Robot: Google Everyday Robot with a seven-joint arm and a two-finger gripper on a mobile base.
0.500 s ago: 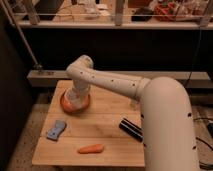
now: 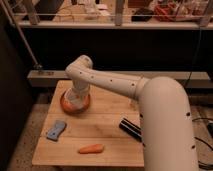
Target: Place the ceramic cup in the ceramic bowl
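End effector [image 2: 75, 96] still down over ceramic bowl [image 2: 75, 110].

Sitting at rear left on the table [image 2: 107, 119]: the ceramic bowl [image 2: 75, 110]. Hanging just above the bowl's middle: the gripper [image 2: 75, 98]. Lying near the front edge: the carrot [image 2: 91, 148]. Lying left of the carrot, before the bowl: the flat item [image 2: 56, 129]. Lying at right, beside the arm: the oblong bar [image 2: 130, 127].

pincer [image 2: 76, 98] at ceramic bowl [image 2: 64, 105], arm [image 2: 111, 83] perhaps shifted slightly
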